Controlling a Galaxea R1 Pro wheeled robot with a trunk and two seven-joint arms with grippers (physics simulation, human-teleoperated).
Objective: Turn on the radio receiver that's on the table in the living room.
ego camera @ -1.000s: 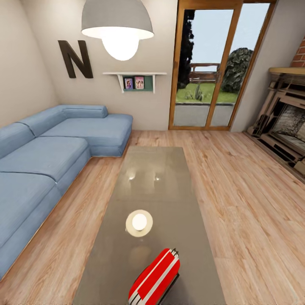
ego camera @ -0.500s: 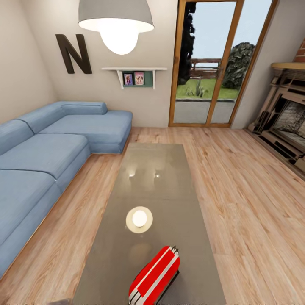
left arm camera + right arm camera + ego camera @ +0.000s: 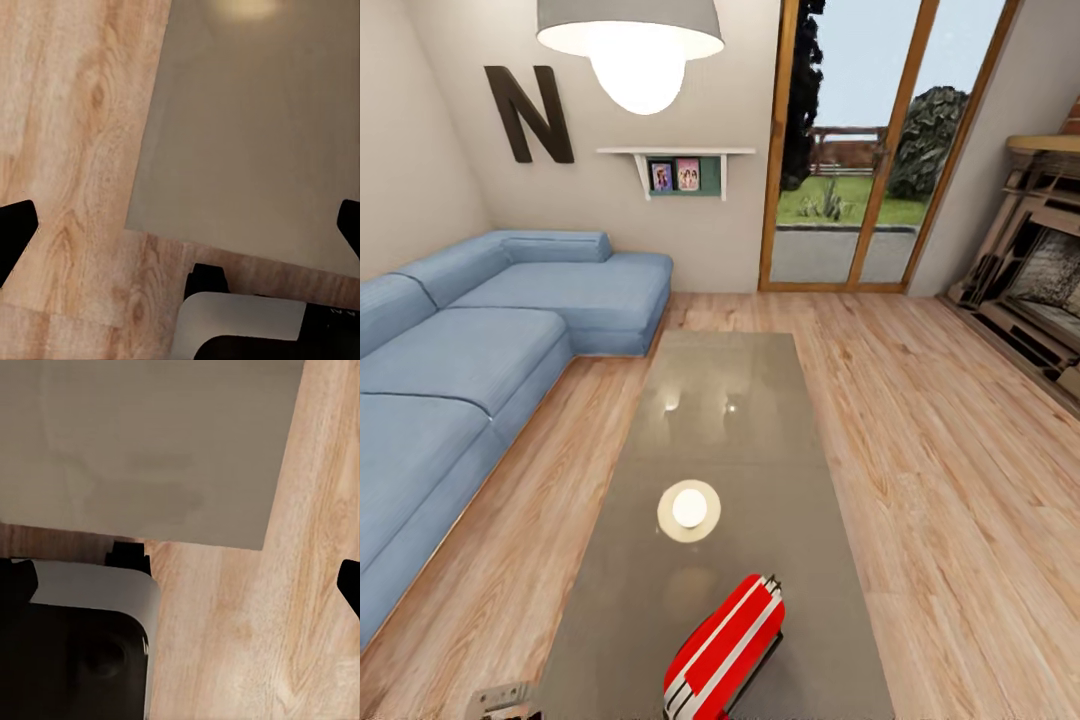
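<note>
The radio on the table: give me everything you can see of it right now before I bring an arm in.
The radio receiver is a small red case with rounded corners and white stripes running along its length. It lies tilted on the near end of the table, its long axis running diagonally, the far end towards the right. A thin dark wire handle shows along its right side and at the far tip. Its lower part is cut off by the picture edge. No dial faces the head camera. It rests on the glossy grey-brown top; nothing else touches it.

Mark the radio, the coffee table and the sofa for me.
radio receiver [image 3: 725, 648]: head view, red side with white stripes.
coffee table [image 3: 725, 420]: head view, bare glossy top, far half.
blue sofa [image 3: 470, 350]: head view, middle seat cushion.
</note>
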